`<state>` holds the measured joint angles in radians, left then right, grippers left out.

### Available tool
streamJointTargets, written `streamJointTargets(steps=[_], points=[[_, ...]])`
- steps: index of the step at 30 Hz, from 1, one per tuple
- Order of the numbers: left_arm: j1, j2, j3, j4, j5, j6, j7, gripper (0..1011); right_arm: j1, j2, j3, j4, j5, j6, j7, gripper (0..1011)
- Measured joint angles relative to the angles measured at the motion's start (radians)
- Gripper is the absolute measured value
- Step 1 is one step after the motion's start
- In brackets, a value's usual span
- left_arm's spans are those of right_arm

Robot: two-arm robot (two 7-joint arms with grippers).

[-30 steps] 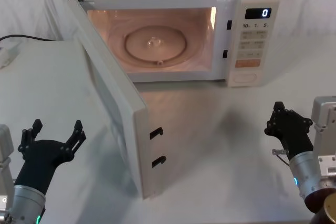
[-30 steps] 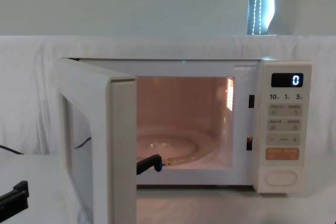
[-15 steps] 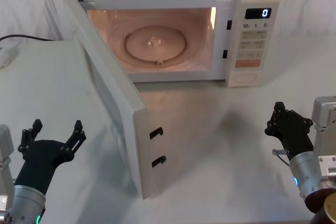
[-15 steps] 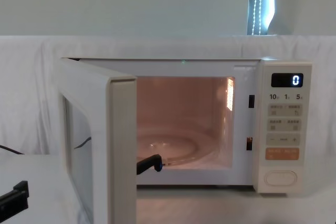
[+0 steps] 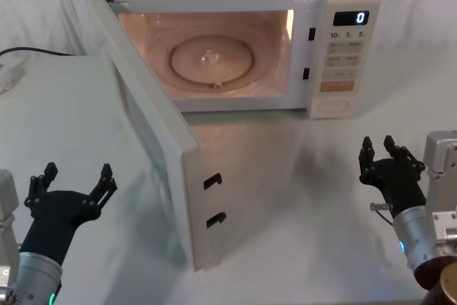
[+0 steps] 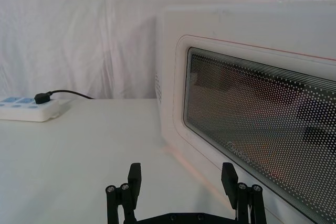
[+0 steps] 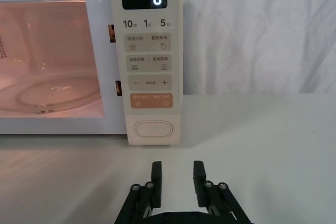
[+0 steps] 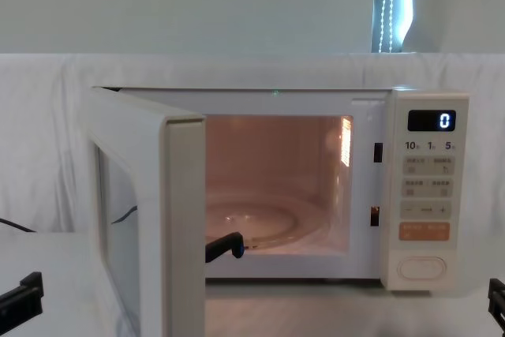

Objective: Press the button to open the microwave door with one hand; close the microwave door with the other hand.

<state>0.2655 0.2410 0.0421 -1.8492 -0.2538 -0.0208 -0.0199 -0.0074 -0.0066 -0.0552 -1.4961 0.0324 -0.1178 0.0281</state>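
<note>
**Door open: closing stroke pending**

The door (image 5: 153, 141) stands swung wide on its left hinge, its free edge toward the robot. The cavity is lit, so the opening half of the task appears complete. The step in hand is judged to be the closing push.

1. Left gripper (image 5: 75, 185). It hovers low over the table, just outboard of the door's outer face. Its fingers are spread wide and hold nothing. In the left wrist view the door (image 6: 252, 129) lies ahead of and beside the fingertips (image 6: 135, 174), not touching.
2. Recommended method: bring the fingers to the outer face near the free edge, away from the hinge. Push in an arc that follows the swing. Press on the cream frame rather than the glass. Carry on until the two black latch hooks seat in the front slots.
3. Right gripper (image 5: 378, 158). It hangs low, well short of the button (image 7: 153, 129), which lies straight ahead of its fingertips. Its fingers are slightly parted and empty.

Materials: the door is smooth cream plastic around a rounded dark window with a dotted mesh. The button is a smooth cream oval.
</note>
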Motion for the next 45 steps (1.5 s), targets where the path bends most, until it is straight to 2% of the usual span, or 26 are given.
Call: streamJointTargets(steps=[21, 36, 43, 45], points=[[0.000, 0.000, 0.000, 0.000, 0.000, 0.000, 0.000, 1001, 0.000, 0.000, -0.001, 0.000, -0.001, 0.001, 0.000, 992], [0.000, 0.000, 0.000, 0.000, 0.000, 0.000, 0.000, 1001, 0.000, 0.000, -0.001, 0.000, -0.001, 0.001, 0.000, 1002], [0.000, 0.000, 0.000, 0.000, 0.000, 0.000, 0.000, 862, 0.000, 0.000, -0.001, 0.000, -0.001, 0.001, 0.000, 1002], [0.000, 0.000, 0.000, 0.000, 0.000, 0.000, 0.000, 791, 0.000, 0.000, -0.001, 0.000, -0.001, 0.001, 0.000, 1002]])
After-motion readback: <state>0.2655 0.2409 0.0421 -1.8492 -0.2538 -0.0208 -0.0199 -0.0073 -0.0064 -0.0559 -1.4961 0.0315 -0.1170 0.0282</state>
